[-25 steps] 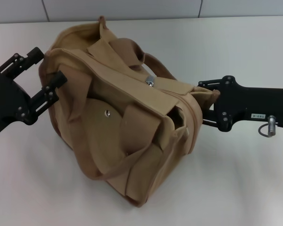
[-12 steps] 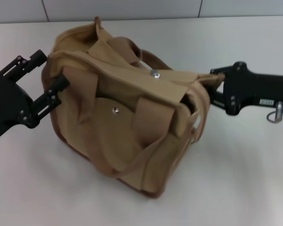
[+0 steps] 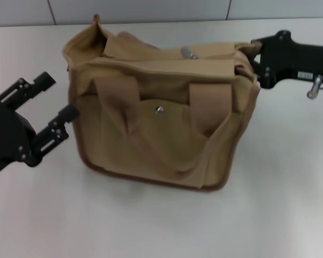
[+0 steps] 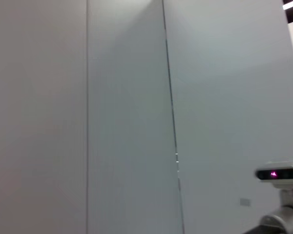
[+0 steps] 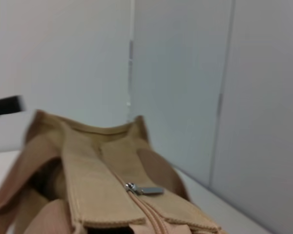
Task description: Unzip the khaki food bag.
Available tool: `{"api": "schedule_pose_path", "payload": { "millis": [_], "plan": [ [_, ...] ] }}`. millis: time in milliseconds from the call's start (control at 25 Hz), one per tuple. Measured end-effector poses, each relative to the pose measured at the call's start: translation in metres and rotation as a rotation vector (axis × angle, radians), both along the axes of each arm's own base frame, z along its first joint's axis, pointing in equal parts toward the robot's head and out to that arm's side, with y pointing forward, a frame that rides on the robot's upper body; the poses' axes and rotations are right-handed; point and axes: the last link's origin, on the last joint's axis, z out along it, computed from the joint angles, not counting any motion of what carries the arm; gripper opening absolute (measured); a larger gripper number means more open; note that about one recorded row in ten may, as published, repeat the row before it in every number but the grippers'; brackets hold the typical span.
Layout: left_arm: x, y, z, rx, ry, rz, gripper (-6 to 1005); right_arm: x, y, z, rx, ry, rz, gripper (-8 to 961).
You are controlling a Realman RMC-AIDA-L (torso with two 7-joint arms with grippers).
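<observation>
The khaki food bag [image 3: 167, 134] stands upright at the table's middle, its front pocket and silver snap [image 3: 160, 109] facing me. One webbing handle droops over the front. The top zipper looks closed, and its metal pull [image 3: 189, 52] lies toward the right end. The pull [image 5: 144, 190] also shows in the right wrist view, flat on the bag's top [image 5: 97, 195]. My right gripper [image 3: 254, 58] is at the bag's top right end, shut on the fabric there. To the left of the bag, my left gripper [image 3: 56, 97] is open and just clear of its side.
The white table [image 3: 161, 226] extends in front of the bag and to both sides. A grey panelled wall [image 3: 151, 11] runs along the far edge. The left wrist view holds that wall [image 4: 127, 117] and, at the lower right, a bit of robot hardware with a small camera.
The bag has swung from a tilted, corner-on pose to upright with its front toward me. My right gripper moved back and right with the bag's end. The left gripper now stands apart from the bag.
</observation>
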Motion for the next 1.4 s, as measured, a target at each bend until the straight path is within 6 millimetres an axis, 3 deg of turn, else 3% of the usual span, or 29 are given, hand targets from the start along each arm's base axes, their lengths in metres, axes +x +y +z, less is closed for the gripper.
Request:
{"api": "schedule_pose_path", "payload": {
  "millis": [320,560,760,1080,1120,1240,1320,1400],
  "plan": [
    [0.007,-0.011,-0.013,-0.086,0.019,-0.075,640,0.007,0.022,0.029,0.068,-0.055,-0.048,42],
    [0.01,-0.011,-0.018,-0.107,0.043,-0.107,640,0.013,0.014,0.023,0.028,-0.013,-0.093,33],
    [0.014,-0.009,-0.022,-0.142,0.075,-0.14,641,0.022,-0.009,0.014,0.067,0.04,-0.126,70],
    [0.015,-0.002,-0.024,-0.157,0.098,-0.146,641,0.044,-0.062,0.059,0.167,0.33,-0.099,394],
    [0.015,-0.001,-0.023,-0.158,0.1,-0.145,641,0.048,-0.078,0.067,0.156,0.374,-0.069,441],
    [0.013,0.001,-0.021,-0.168,0.11,-0.14,642,0.05,-0.095,0.071,0.107,0.407,-0.028,502],
    [0.013,0.002,-0.021,-0.178,0.115,-0.138,642,0.053,-0.117,0.065,-0.023,0.428,0.028,542],
    [0.012,0.002,-0.022,-0.2,0.127,-0.136,642,0.054,-0.124,0.061,-0.075,0.423,0.047,582]
  ]
}}
